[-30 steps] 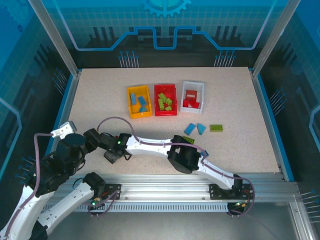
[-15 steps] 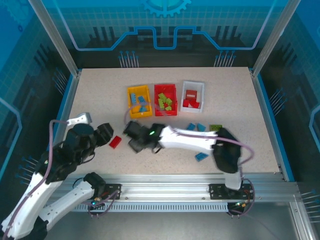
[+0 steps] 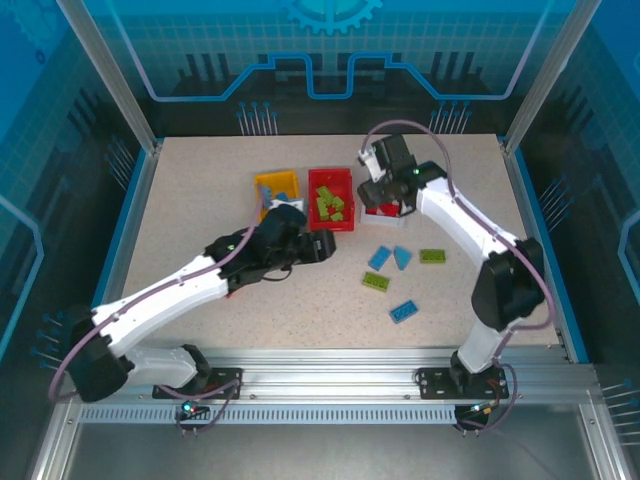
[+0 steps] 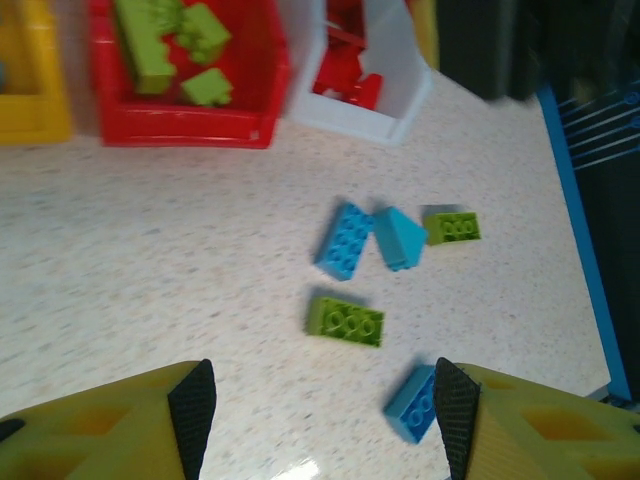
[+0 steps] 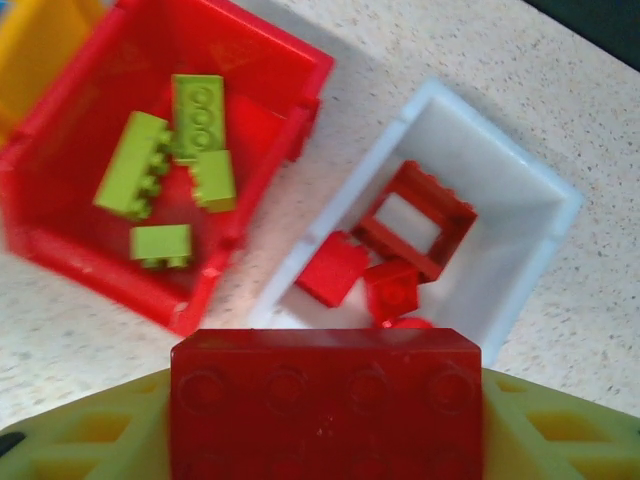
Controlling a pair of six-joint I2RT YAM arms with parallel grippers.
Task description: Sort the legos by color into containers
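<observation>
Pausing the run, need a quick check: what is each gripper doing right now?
Left gripper: open, holding nothing.
Right gripper: closed on a red lego.

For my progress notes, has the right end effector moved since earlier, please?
Yes: gripping a red studded plastic brick, the right end effector swung right and away to above the white plastic bin.

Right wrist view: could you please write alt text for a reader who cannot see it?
The right gripper holds a red lego brick across the bottom of the frame. Beyond it stand a white bin containing red pieces and, to its left, a red bin containing lime green bricks; the corner of a yellow bin shows top left.
</observation>
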